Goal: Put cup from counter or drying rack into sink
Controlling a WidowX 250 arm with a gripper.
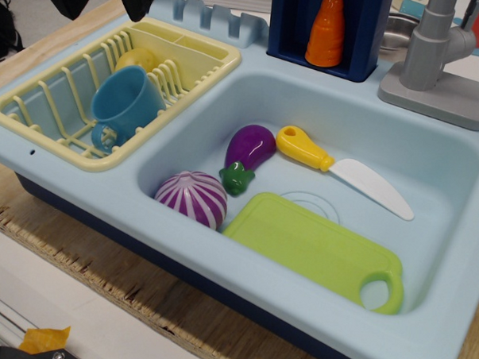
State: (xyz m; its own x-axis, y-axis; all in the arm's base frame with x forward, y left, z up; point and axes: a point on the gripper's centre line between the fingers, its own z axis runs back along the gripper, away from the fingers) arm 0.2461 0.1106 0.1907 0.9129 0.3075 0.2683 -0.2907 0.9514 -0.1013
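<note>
Open from above over the cup (125, 103), tilted among ribs of the drying rack (42, 137); yellow round toy (137, 58) just behind. Sink (346, 113) floor crowded: onion (192, 197), eggplant (249, 148), knife (343, 168), cutting board (308, 242). Bare along far wall, under faucet (436, 53).

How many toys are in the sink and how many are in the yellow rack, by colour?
Sink:
Purple: 2, the eggplant and the striped onion
Green: 1, the cutting board
Yellow and white: 1, the knife

Drying rack:
Blue: 1, the cup
Yellow: 1, the round toy

Total: 6
</note>
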